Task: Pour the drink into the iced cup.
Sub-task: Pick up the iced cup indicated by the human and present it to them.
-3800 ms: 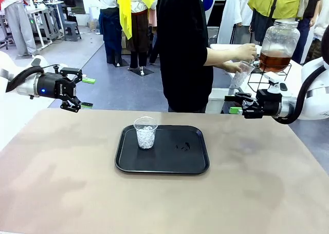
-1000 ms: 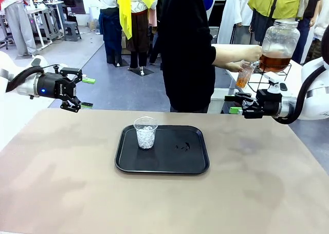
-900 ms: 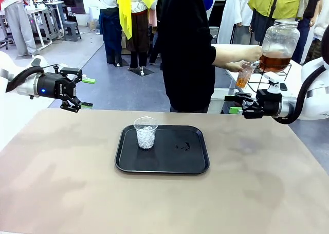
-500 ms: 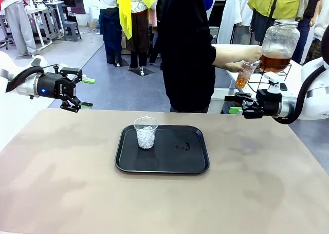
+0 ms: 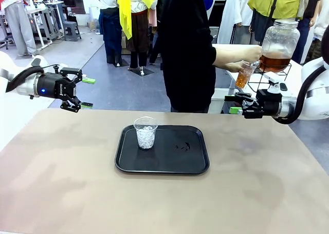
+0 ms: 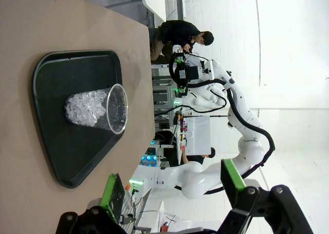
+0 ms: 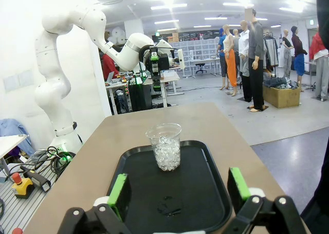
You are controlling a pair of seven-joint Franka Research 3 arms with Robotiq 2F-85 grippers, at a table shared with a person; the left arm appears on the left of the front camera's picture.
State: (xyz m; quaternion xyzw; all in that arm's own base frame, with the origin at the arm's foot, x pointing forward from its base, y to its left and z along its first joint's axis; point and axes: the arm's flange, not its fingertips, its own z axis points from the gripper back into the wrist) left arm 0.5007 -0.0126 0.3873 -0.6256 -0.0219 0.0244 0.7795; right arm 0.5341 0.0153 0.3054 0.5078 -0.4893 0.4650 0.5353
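Observation:
The iced cup [image 5: 146, 132], clear plastic with white ice cubes, stands upright at the back left of a black tray [image 5: 169, 162]. Beyond the table's far right, a person's hand holds a small clear cup [image 5: 243, 75] partly filled with the amber drink under the tap of a large glass jar [image 5: 278, 45] of the same liquid. My left gripper [image 5: 87, 92] hovers open over the table's far left edge. My right gripper [image 5: 232, 104] hovers open off the far right edge, below the person's cup. The right wrist view shows the iced cup [image 6: 97, 109] [image 7: 165, 146] between open fingers, far off.
The jar sits on a black wire stand [image 5: 264, 79] on a side table behind my right arm. The person [image 5: 185, 49] stands at the far side, turned toward the jar. A small dark spot [image 5: 183, 146] marks the tray's right part.
Compared with the oldest frame, the person's cup now holds amber drink. Over the last second nothing visibly moved; both arms stay still.

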